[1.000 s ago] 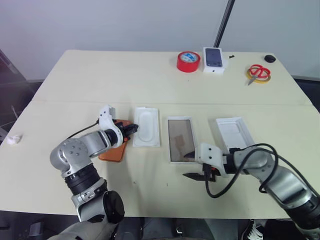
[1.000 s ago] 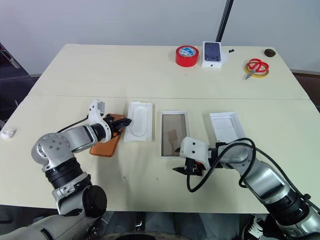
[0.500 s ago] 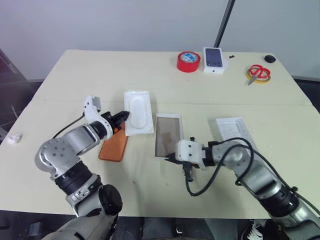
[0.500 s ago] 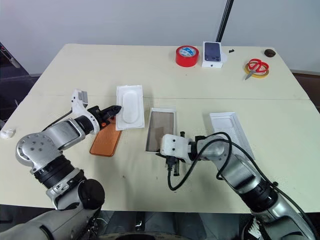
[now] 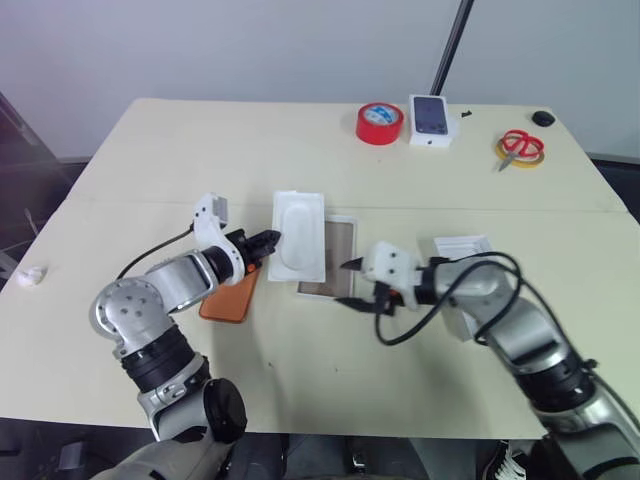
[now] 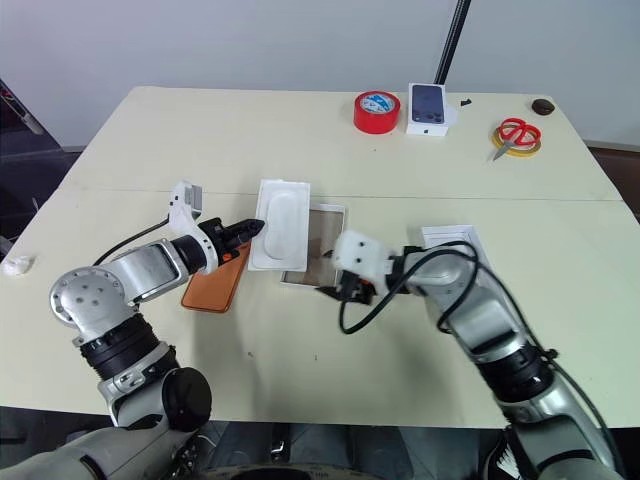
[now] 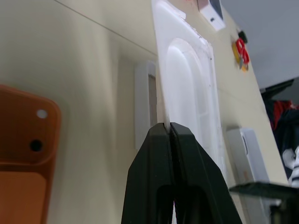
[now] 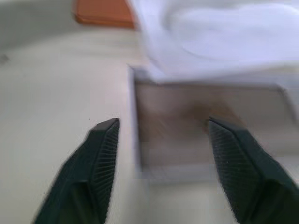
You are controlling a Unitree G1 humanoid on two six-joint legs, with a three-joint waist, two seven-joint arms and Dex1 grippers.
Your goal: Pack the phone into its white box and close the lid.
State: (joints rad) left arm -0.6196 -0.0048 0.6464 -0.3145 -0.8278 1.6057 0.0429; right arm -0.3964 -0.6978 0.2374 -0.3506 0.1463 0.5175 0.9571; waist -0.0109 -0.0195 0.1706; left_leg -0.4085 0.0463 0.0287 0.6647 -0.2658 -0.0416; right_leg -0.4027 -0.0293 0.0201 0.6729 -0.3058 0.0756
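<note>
The copper-orange phone [image 5: 228,295] lies flat on the table at the left, back up. My left gripper [image 5: 270,240] is shut on the edge of a white insert [image 5: 298,235] with an oval recess. It holds the insert tilted above the table, overlapping the left side of the white box [image 5: 338,255]. The box lies open with its brownish inside showing. In the left wrist view the fingers [image 7: 154,140] pinch the insert's rim [image 7: 191,84]. My right gripper [image 5: 352,285] stands open at the box's near right corner, nothing between its fingers [image 8: 105,140].
A deeper all-white tray [image 5: 462,246] lies to the right, partly behind my right arm. At the back stand a red tape roll [image 5: 378,122], a small white carton [image 5: 431,118] and red scissors [image 5: 520,147]. A crumpled paper [image 5: 28,277] sits at the left edge.
The left gripper has lifted the insert off the table and carried it over the box's left side. The box has slid left. The right gripper rose, moved forward and is open.
</note>
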